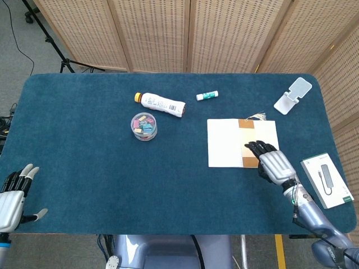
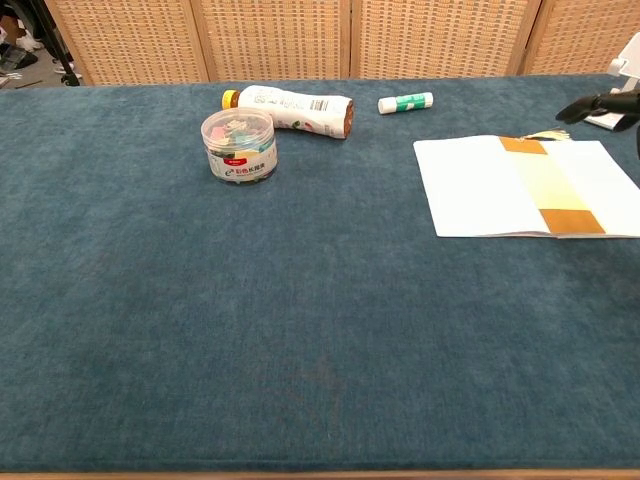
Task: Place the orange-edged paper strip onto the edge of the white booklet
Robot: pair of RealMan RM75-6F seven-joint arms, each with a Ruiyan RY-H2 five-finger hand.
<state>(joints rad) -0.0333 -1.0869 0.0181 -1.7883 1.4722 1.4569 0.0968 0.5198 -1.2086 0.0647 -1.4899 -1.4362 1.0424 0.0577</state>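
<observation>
The white booklet (image 1: 224,143) lies flat on the blue cloth at the right of the table. The paper strip (image 1: 245,133) with orange ends lies across it from far edge to near edge, a little right of the middle, and shows as the same strip (image 2: 548,183) on the booklet (image 2: 470,185) in the chest view. My right hand (image 1: 272,163) hovers over the booklet's near right corner with fingers spread and holds nothing. In the chest view only the dark fingertips of that hand (image 2: 605,102) show, at the right edge. My left hand (image 1: 12,196) is open at the table's near left corner.
A lying bottle (image 1: 160,104), a clear jar of coloured clips (image 1: 144,126) and a glue stick (image 1: 207,96) sit at the centre back. A white phone stand (image 1: 293,95) is at the far right, and a boxed adapter (image 1: 327,180) lies near the right edge.
</observation>
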